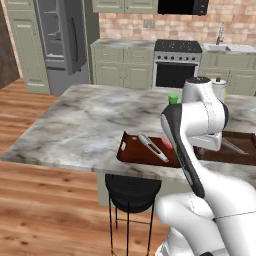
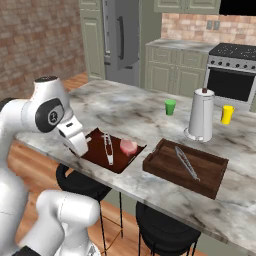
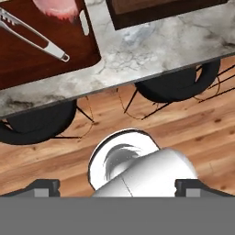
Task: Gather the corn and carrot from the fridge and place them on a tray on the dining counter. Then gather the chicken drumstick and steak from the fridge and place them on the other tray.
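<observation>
My jaws are wide apart, nothing between them; gripper (image 3: 117, 186) looks down past the counter (image 3: 151, 50) edge. Near tray (image 3: 27, 59) lies ahead of me, tongs (image 3: 32, 33) across it, steak (image 3: 57, 7) at its far end.

A green cup (image 2: 170, 106) stands on the marble counter (image 1: 80, 120) near the middle of the right base view. To its right stands a tall white kettle (image 2: 201, 115), and further right a yellow cup (image 2: 227, 114). Two black stools (image 3: 41, 124) sit under the counter edge on the wood floor (image 1: 45, 215). A steel fridge (image 1: 62, 40) occupies the upper left of the left base view. An oven (image 1: 175, 65) stands at upper centre against a brick wall (image 1: 125, 20), flanked by pale green cabinets (image 1: 120, 67).
</observation>
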